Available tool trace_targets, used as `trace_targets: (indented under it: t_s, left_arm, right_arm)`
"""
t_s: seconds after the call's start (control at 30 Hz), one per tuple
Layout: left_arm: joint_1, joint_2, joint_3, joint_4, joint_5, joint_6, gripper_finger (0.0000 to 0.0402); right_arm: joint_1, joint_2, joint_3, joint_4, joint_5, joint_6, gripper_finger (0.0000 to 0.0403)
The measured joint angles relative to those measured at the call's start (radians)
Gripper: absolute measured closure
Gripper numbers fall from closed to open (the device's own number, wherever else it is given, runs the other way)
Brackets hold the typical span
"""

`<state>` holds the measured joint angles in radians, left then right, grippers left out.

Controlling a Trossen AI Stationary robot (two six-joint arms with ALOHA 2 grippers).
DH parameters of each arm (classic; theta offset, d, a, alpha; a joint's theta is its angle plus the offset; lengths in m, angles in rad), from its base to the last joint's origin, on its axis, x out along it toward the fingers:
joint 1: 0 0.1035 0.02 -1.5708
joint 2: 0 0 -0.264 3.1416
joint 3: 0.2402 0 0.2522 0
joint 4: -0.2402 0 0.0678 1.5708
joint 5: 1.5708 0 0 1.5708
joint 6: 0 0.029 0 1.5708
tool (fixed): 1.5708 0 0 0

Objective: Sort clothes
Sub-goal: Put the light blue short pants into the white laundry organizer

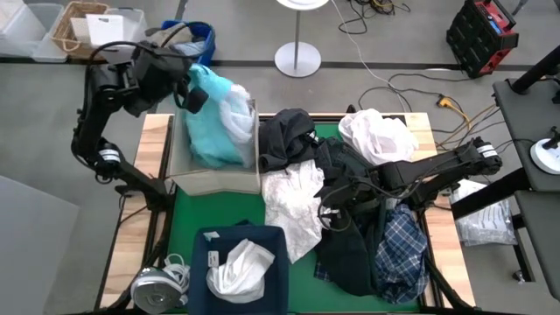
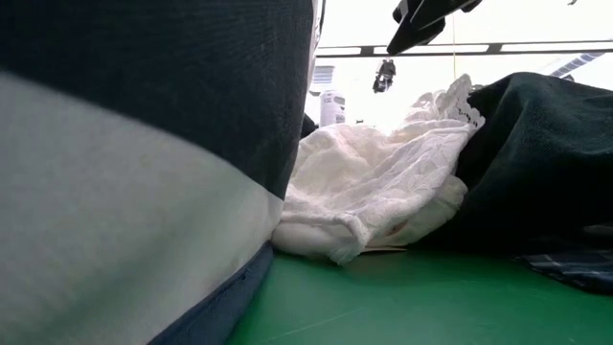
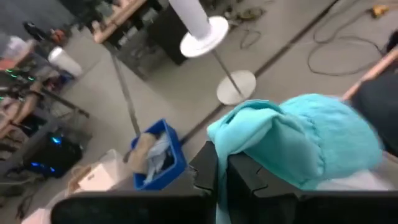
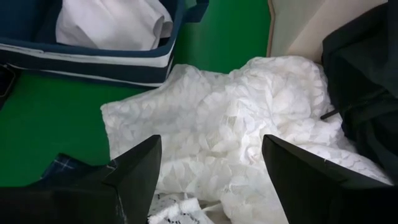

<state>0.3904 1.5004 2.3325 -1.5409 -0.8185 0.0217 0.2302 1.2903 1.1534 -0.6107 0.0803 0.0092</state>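
Bare green mat (image 1: 188, 214) is lying open along the tabletop's left edge, between the grey fabric bin (image 1: 210, 179) at the far left corner and the navy fabric bin (image 1: 241, 262) at the near edge. The middle and right half are being blocked by a heap of dark garments (image 1: 350, 219), a crumpled white lace garment (image 1: 293, 206) and a blue-and-white plaid shirt (image 1: 402, 249). The right gripper (image 4: 211, 168), its fingers spread wide, is hanging just over the white lace.

Right gripper (image 4: 211, 171) hangs spread wide over a white lace garment (image 4: 249, 124) lying on the green mat (image 4: 43, 124), beside a navy bin (image 4: 93, 62)
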Motion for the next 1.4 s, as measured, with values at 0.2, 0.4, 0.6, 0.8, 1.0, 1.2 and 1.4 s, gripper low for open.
trace_targets:
  t_s: [0.2,0.4,0.6,0.8,1.0,1.2,1.4]
  left_arm:
    - [0.002,0.037,-0.001,0.004,-0.027,0.007,0.0401]
    - [0.002,0.085,-0.001,-0.018,0.206,0.016,0.0402]
    - [0.002,0.122,-0.004,-0.03,0.496,0.069,0.0402]
    - [0.002,0.149,-0.005,-0.03,0.629,0.106,0.0402]
    - [0.038,0.163,-0.005,-0.03,0.621,0.088,0.0401]
    - [0.096,0.138,-0.092,-0.03,0.455,0.041,0.0402]
    - [0.167,0.068,-0.262,-0.031,0.527,0.0,0.0402]
  right_arm:
    - [0.0,0.0,0.0,0.003,0.0,-0.001,0.0119]
    - [0.0,0.0,0.0,0.003,0.0,-0.001,0.0112]
    - [0.0,0.0,0.0,0.001,0.0,-0.001,0.0121]
    - [0.0,0.0,0.0,0.0,-0.001,-0.001,0.0128]
    - [0.0,0.0,0.0,-0.002,-0.001,0.007,0.0123]
    - [0.0,0.0,0.0,-0.002,-0.001,0.018,0.0111]
    - [0.0,0.0,0.0,-0.003,-0.001,0.017,0.011]
